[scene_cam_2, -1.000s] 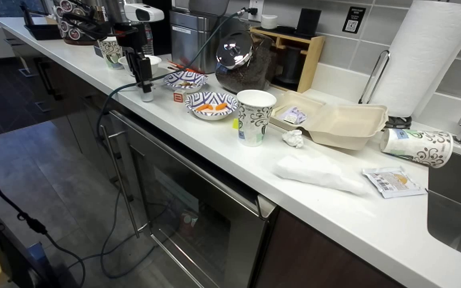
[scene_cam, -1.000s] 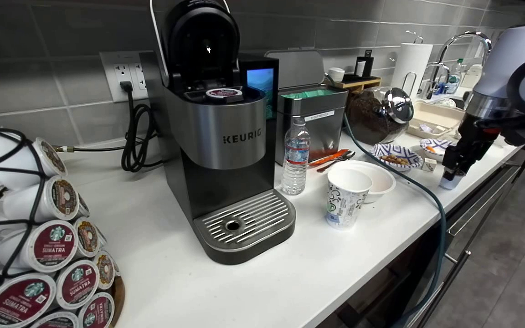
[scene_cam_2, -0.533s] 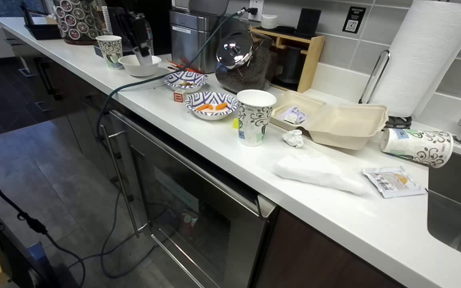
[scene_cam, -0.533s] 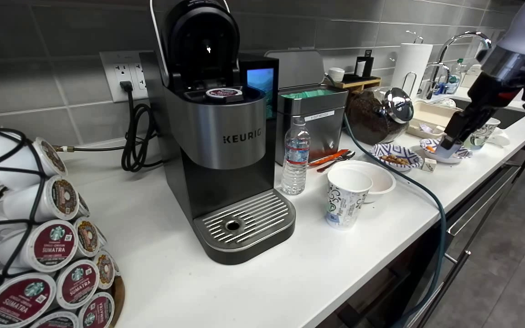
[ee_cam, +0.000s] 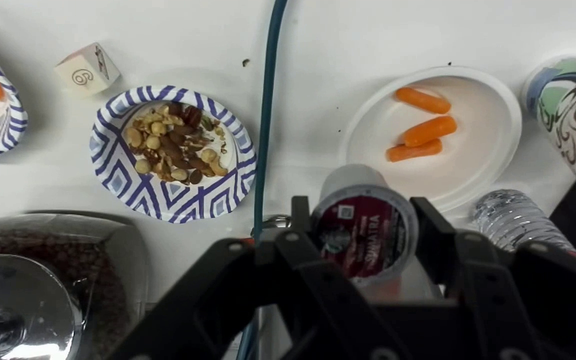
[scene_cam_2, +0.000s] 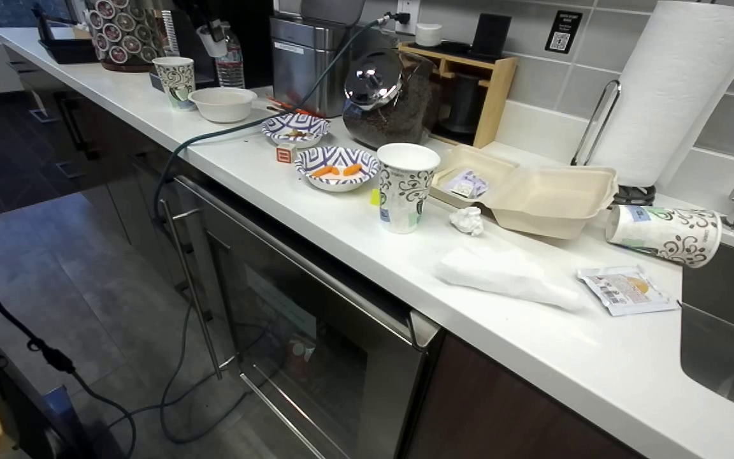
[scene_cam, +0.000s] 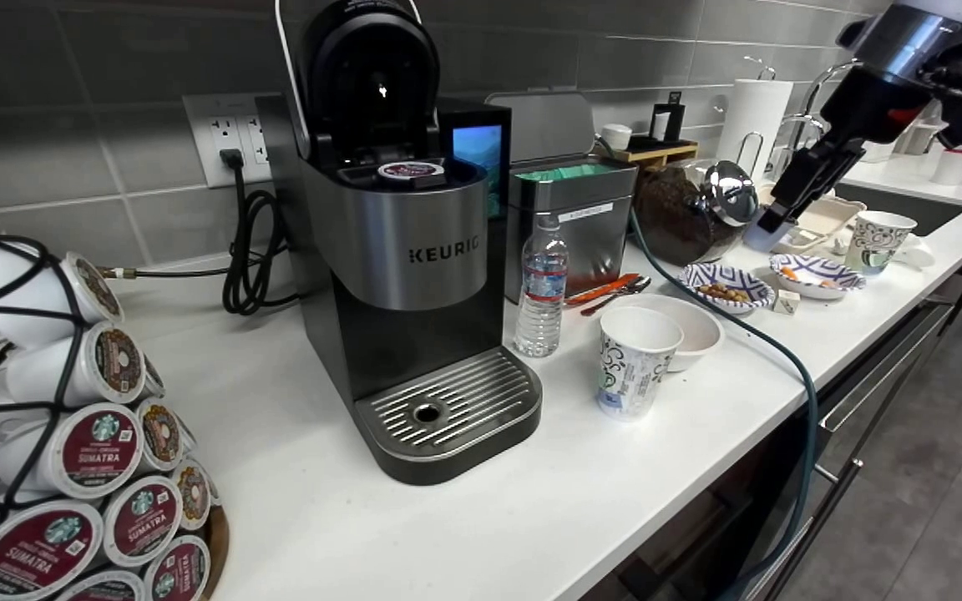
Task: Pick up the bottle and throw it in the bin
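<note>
The clear ribbed bottle (scene_cam: 542, 288) stands upright between the coffee machine (scene_cam: 402, 242) and the bin, in both exterior views (scene_cam_2: 230, 64). In the wrist view its base (ee_cam: 513, 217) shows right of my jaws. The steel bin (scene_cam: 569, 246) stands behind the bottle with its lid up and a green liner inside; it also shows in an exterior view (scene_cam_2: 306, 73). My gripper (scene_cam: 773, 219) is shut on a white coffee pod (ee_cam: 363, 235) with a dark red Sumatra lid, held in the air above the counter. The pod also shows in an exterior view (scene_cam_2: 213, 43).
A patterned paper cup (scene_cam: 635, 359) and a white bowl (scene_cam: 694, 334) with carrots stand in front of the bottle. A teal cable (scene_cam: 748, 325) crosses the counter. A glass jar (scene_cam: 686, 209) stands beside the bin. Patterned bowls (ee_cam: 173, 200) lie beyond the cable.
My gripper has lifted with the pod from near the counter's front edge and moved back toward the wall side. The bottle, cups and bowls have not moved.
</note>
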`<state>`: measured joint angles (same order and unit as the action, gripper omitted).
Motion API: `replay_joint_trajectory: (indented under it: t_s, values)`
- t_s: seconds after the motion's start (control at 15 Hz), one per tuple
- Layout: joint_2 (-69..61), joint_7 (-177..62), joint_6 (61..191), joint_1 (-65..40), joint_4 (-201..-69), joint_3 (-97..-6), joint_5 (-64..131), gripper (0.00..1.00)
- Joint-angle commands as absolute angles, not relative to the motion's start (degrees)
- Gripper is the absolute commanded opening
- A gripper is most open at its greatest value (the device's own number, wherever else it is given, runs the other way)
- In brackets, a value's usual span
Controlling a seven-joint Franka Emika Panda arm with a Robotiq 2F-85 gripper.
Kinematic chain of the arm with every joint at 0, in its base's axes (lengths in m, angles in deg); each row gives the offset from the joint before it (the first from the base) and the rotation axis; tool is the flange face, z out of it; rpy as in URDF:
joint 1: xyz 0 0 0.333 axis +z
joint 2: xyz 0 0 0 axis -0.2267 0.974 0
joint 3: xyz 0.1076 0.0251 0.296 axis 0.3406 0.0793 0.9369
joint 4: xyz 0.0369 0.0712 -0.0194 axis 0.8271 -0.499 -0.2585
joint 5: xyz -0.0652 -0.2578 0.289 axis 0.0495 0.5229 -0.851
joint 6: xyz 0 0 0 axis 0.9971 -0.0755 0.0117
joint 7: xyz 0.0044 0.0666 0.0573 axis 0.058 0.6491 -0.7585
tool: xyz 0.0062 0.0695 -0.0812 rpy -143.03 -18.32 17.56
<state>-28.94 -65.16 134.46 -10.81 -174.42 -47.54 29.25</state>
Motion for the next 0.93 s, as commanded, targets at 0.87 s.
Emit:
replay_joint_trajectory:
  t_s: [0.87]
  values:
    - [-9.3, -58.1, 150.2, -10.5, -146.9, -46.2, 47.7, 0.27]
